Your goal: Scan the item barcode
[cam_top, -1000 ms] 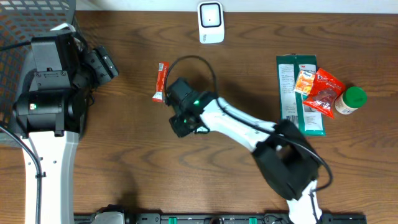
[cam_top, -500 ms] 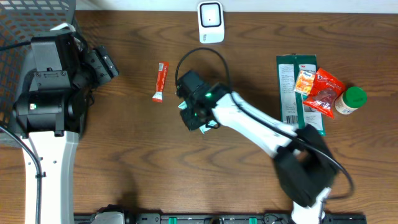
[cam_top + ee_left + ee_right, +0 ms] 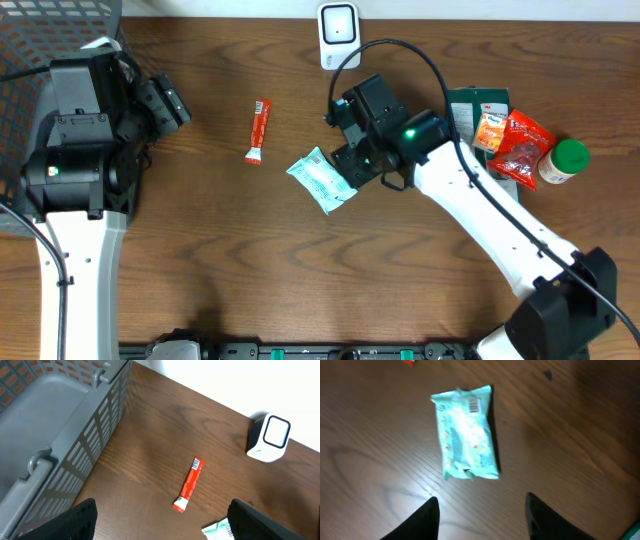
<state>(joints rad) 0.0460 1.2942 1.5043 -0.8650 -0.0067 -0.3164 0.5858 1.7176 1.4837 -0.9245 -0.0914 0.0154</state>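
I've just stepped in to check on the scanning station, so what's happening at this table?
The right gripper hovers open by a teal packet, which lies flat on the table, barcode up, held by nothing. The white scanner stands at the far edge. The left gripper sits open and empty near the grey basket. A red stick packet lies apart; more groceries are piled at the right.

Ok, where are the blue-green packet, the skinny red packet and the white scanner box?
blue-green packet (image 3: 465, 432): right wrist view, middle of its front face.
skinny red packet (image 3: 190, 484): left wrist view, halfway along its length.
white scanner box (image 3: 339, 35): overhead view, on its upper face.
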